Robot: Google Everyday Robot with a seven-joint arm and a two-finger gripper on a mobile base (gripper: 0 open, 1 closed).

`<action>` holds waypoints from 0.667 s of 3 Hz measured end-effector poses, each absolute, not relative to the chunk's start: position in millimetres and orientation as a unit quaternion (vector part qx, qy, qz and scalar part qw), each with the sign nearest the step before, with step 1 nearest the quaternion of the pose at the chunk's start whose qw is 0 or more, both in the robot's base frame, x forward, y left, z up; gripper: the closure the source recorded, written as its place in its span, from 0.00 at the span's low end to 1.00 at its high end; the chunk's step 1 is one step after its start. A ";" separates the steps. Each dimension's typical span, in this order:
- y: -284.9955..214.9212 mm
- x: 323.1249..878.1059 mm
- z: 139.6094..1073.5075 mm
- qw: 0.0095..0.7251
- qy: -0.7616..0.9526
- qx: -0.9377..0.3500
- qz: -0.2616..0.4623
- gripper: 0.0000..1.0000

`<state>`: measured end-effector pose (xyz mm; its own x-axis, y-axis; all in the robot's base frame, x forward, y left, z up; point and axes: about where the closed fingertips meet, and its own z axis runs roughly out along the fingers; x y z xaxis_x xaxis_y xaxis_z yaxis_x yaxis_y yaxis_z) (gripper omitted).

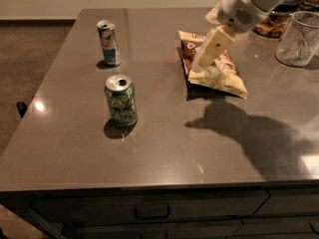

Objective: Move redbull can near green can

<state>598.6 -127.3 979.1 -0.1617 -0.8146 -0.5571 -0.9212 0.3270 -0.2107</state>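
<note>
The redbull can [108, 42] stands upright at the far left of the grey table [159, 148]. It is slim, blue and silver with a silver top. The green can [121, 100] stands upright nearer the front, a little to the right of it, with a gap between the two. My gripper [205, 59] hangs above the table at the right, over a chip bag, well to the right of both cans. It holds nothing that I can see.
A brown and white chip bag [217, 71] lies flat right of centre, under the gripper. A clear glass cup [299, 39] stands at the far right. A jar of dark snacks [271, 26] sits behind it. Drawers run under the table's front edge.
</note>
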 end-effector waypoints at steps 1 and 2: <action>-79.7 656.1 983.5 0.355 0.749 -0.545 0.125 0.00; -40.9 690.6 982.7 0.391 0.752 -0.514 0.136 0.00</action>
<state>690.6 -40.9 982.7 -0.1666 -0.6663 -0.7269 -0.8789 0.4346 -0.1969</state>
